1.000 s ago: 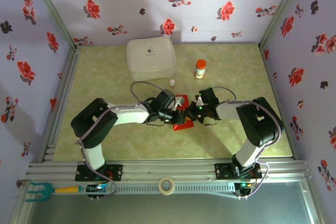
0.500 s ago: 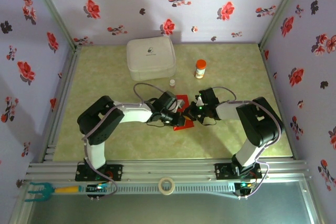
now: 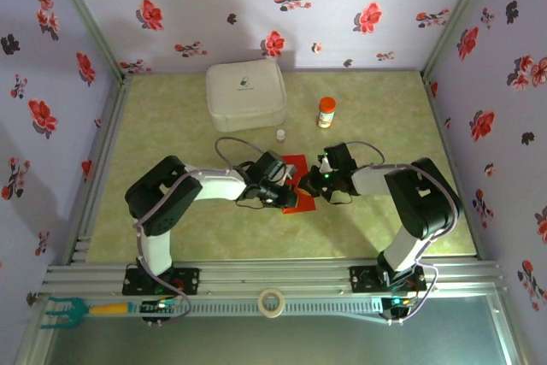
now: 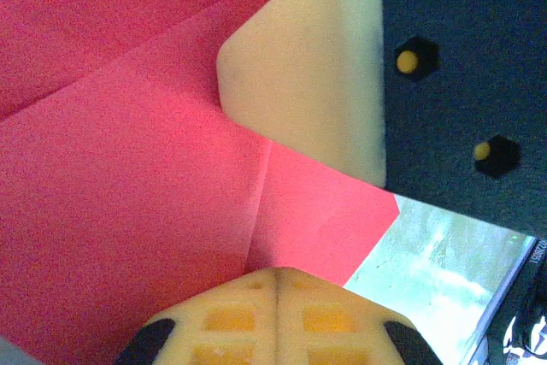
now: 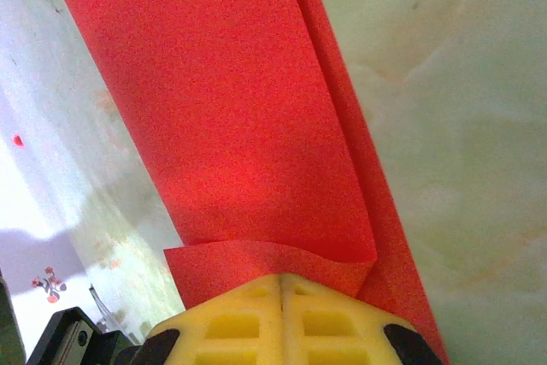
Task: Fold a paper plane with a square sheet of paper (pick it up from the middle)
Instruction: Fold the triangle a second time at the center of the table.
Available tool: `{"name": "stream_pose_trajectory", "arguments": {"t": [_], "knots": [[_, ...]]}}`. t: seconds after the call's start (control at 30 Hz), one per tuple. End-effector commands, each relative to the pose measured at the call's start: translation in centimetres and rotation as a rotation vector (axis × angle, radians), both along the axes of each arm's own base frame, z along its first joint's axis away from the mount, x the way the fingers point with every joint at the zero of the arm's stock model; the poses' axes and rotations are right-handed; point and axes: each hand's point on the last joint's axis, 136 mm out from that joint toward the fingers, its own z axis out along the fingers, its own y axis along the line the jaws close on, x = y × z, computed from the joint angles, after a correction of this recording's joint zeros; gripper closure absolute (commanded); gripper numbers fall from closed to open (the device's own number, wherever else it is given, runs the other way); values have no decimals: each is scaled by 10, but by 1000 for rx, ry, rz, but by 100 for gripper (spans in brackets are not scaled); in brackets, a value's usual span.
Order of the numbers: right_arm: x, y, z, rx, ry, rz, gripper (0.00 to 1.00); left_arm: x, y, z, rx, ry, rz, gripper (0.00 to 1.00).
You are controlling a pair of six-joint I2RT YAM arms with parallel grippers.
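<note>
The square sheet of paper (image 3: 296, 165) is bright red and lies creased into a smaller shape on the table's middle, between both grippers. My left gripper (image 3: 285, 190) comes from the left, shut, its tips (image 4: 275, 273) resting on the red paper (image 4: 128, 168) at a crease. My right gripper (image 3: 309, 181) comes from the right, also shut; one of its cream fingers (image 4: 308, 66) presses the sheet just beyond my left tips. In the right wrist view the shut tips (image 5: 282, 278) sit against a small raised flap of the long folded paper (image 5: 239, 108).
A white rounded case (image 3: 246, 94) stands at the back. An orange-capped bottle (image 3: 326, 112) and a tiny white vial (image 3: 279, 135) stand just behind the paper. A tape roll (image 3: 272, 302) lies on the front rail. Flowered walls close three sides.
The left arm's elbow has swung right and its gripper has slid slightly along the paper. The right arm and the paper stay put.
</note>
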Motion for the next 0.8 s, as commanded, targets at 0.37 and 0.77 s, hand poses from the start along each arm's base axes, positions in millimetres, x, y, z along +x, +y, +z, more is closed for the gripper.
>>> {"name": "stream_pose_trajectory", "arguments": {"t": [0.37,0.77], "knots": [[-22,-30,-39,-131,129,-53,100,-27,37,-10,53,42,11,99],[-22,-29,-38,-118,130,-62,100,-34,42,22,-24,-25,19,100]]}}
